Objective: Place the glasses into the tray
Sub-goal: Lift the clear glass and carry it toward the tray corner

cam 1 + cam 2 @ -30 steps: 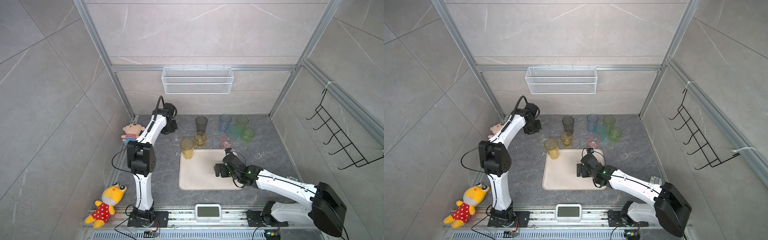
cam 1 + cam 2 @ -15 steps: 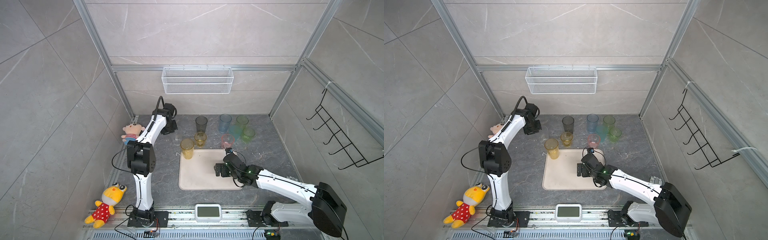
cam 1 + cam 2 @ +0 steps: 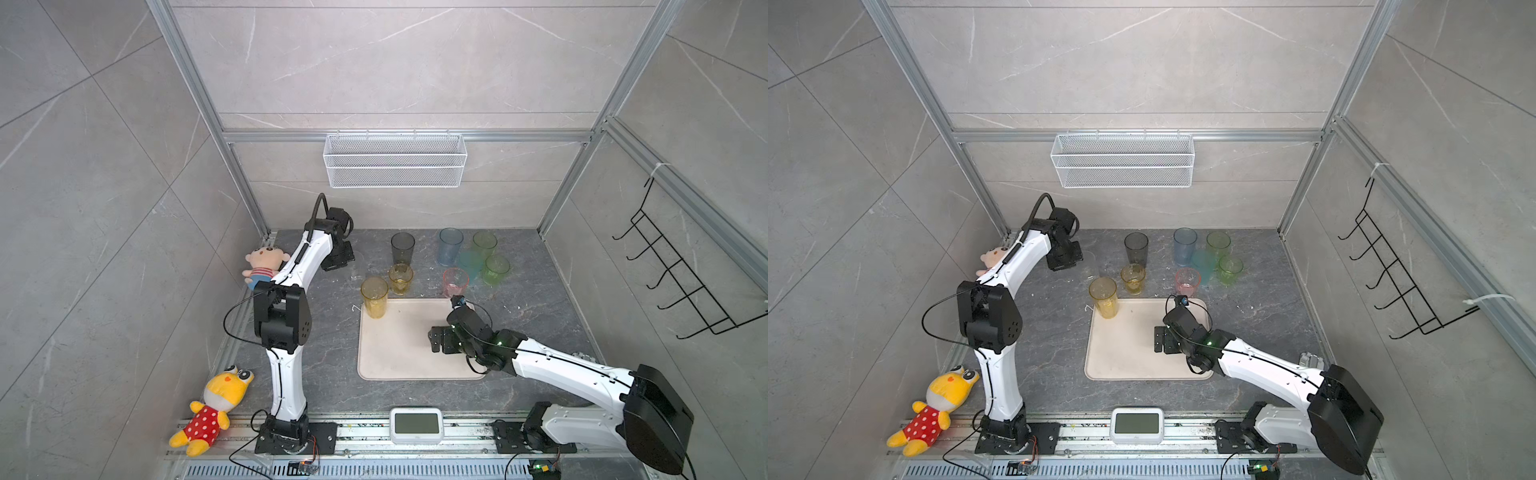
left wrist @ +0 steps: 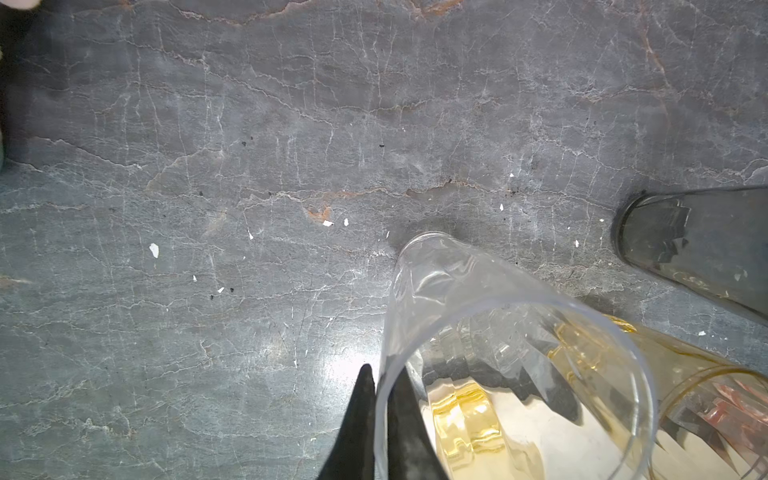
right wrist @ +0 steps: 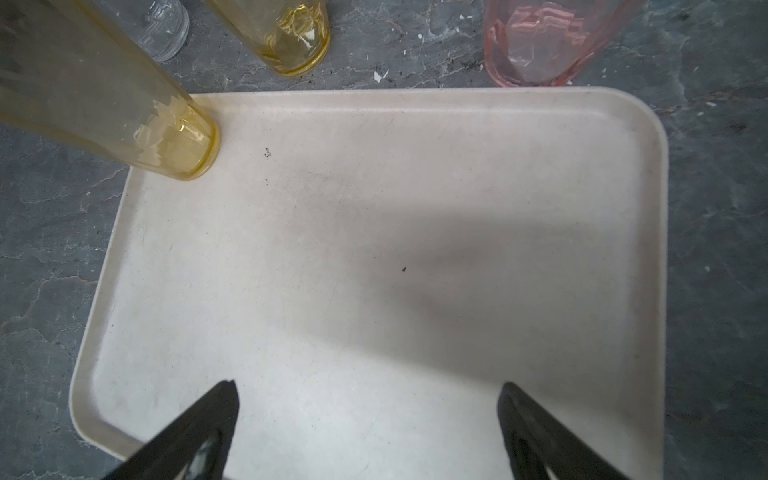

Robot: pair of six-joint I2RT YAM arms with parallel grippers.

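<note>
My left tool point(image 4: 383, 370) is clenched on the rim wall of the clear translucent tapered tumbler point(image 4: 498, 332), one finger inside the mouth and one outside, as the left wrist view shows. The clear tumbler stands upright, long axis vertical. I cannot tell whether its base rests on the dark grey veined stone worktop point(image 4: 249, 166) or hangs just above it. In a top view it is only a faint outline just beside the left tool, at the far left of the cluster of glasses.

The coming move turns on this: the flat cream-beige rectangular plastic tray point(image 3: 399, 357) lies toward me and to the right of the gripped glass. Between them stands the tall amber tumbler point(image 3: 374, 297), its base at the tray's far-left corner. The short yellow tumbler point(image 3: 400, 278) sits just beyond the tray's far edge. I judge the carry needs a lift above the amber rim, or a path round it.

The left arm is the nearer one. My right tool point(image 5: 368, 415) hangs released and empty over the tray's right half, fingers wide apart. Otherwise the tray floor is bare, so room is plentiful.

The tall smoky grey tumbler point(image 3: 402, 248), blue tumbler point(image 3: 450, 247), teal tumbler point(image 3: 469, 262), short pink tumbler point(image 3: 455, 282), far green tumbler point(image 3: 484, 243) and near green tumbler point(image 3: 496, 269) stand on the worktop beyond the tray.

A rim pinch on thin, slick plastic may let the glass swing, so I would go slowly.
</note>
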